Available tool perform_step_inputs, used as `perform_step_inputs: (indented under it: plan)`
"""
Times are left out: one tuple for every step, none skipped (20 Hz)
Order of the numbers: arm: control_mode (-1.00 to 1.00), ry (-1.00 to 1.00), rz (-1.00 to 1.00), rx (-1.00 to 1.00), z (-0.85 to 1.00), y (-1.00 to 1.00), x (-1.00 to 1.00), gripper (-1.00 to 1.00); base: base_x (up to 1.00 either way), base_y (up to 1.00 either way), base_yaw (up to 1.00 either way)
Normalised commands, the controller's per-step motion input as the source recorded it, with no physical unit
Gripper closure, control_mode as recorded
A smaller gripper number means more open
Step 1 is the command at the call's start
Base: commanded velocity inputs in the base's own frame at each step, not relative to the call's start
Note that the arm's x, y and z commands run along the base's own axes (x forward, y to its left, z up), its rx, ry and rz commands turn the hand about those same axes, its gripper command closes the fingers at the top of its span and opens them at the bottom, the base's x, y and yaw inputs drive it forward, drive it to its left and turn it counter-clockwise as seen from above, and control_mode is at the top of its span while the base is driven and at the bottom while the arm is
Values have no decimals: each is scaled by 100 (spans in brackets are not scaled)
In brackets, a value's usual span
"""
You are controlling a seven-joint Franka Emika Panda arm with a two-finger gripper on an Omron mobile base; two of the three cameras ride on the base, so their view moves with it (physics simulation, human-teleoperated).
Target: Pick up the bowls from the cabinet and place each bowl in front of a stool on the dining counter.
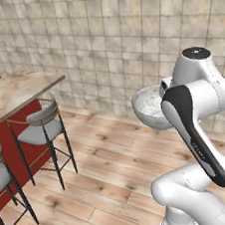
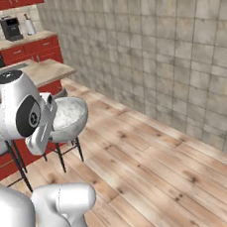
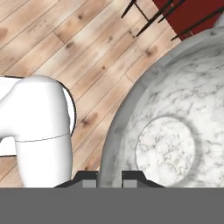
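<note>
My jaws are closed on the rim of the marbled bowl (image 3: 175, 131), carried above the floor. Next I must bring it left to the worktop (image 1: 12, 95), before a stool (image 1: 41, 126).

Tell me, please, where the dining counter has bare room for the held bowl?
The gripper holds the marbled bowl by its rim. The dining counter looks bare at its corner above the near stool. Its far edge is cropped.
</note>
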Motion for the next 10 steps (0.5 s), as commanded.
perform_step_inputs:
  plan:
    - [100, 0, 0, 0, 0, 0, 0, 100, 31, 0, 82]
    - [100, 0, 0, 0, 0, 0, 0, 100, 34, 0, 82]
    - [100, 0, 0, 0, 0, 0, 0, 100, 34, 0, 80]
    - [100, 0, 0, 0, 0, 0, 0, 100, 34, 0, 78]
    - [100, 0, 0, 0, 0, 0, 0, 100, 35, 0, 77]
    - [100, 0, 0, 0, 0, 0, 0, 100, 39, 0, 72]
    - [100, 0, 0, 0, 0, 0, 0, 100, 39, 1, 66]
    - [100, 0, 0, 0, 0, 0, 0, 100, 44, 11, 63]
    - [100, 0, 0, 0, 0, 0, 0, 100, 54, 23, 60]
    - [100, 0, 0, 0, 0, 0, 0, 100, 64, 31, 59]
